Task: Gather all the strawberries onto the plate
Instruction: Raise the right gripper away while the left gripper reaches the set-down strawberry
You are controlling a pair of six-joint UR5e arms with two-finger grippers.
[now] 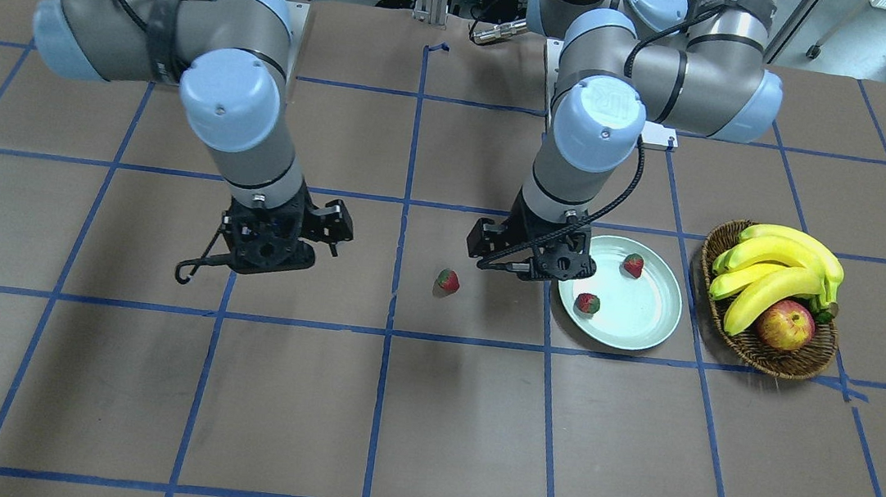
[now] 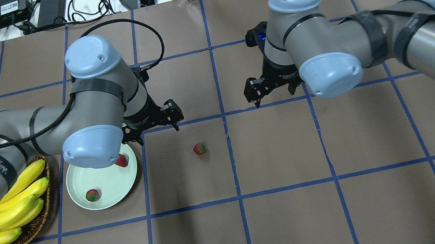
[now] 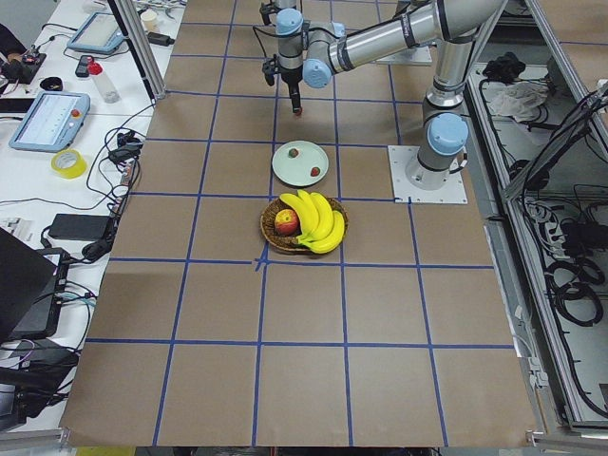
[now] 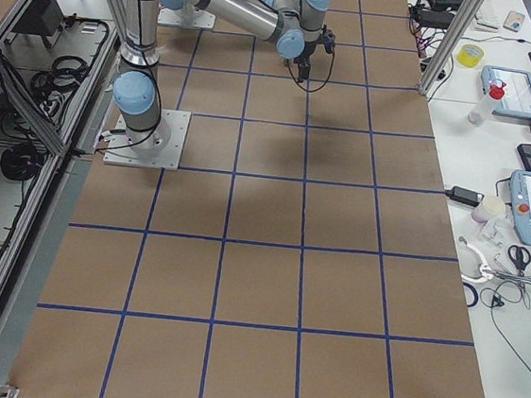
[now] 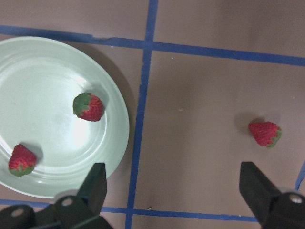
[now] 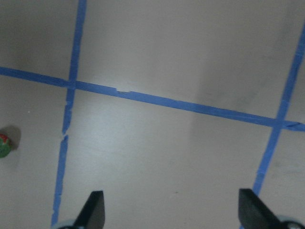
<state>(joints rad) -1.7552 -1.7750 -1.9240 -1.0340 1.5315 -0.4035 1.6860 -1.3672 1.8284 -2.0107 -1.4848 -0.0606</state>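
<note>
The pale green plate [image 1: 638, 314] holds two strawberries [image 1: 633, 265] [image 1: 587, 303]. A third strawberry [image 1: 447, 282] lies on the brown table beside the plate, toward the table's middle. My left gripper [image 1: 531, 259] hangs open and empty above the plate's rim, on the side facing the loose berry. In the left wrist view the plate [image 5: 43, 76] with both berries [image 5: 88, 107] [image 5: 21, 160] is at left, the loose berry [image 5: 265, 133] at right, and the gripper [image 5: 172, 177] between them. My right gripper [image 1: 279, 241] is open and empty over bare table, and its wrist view [image 6: 171, 202] shows the berry [image 6: 4, 145] at the left edge.
A brown wicker basket [image 1: 769, 353] with bananas [image 1: 778, 271] and an apple [image 1: 786, 326] stands just beyond the plate on my left. It also shows in the overhead view [image 2: 26, 231]. Blue tape lines grid the table.
</note>
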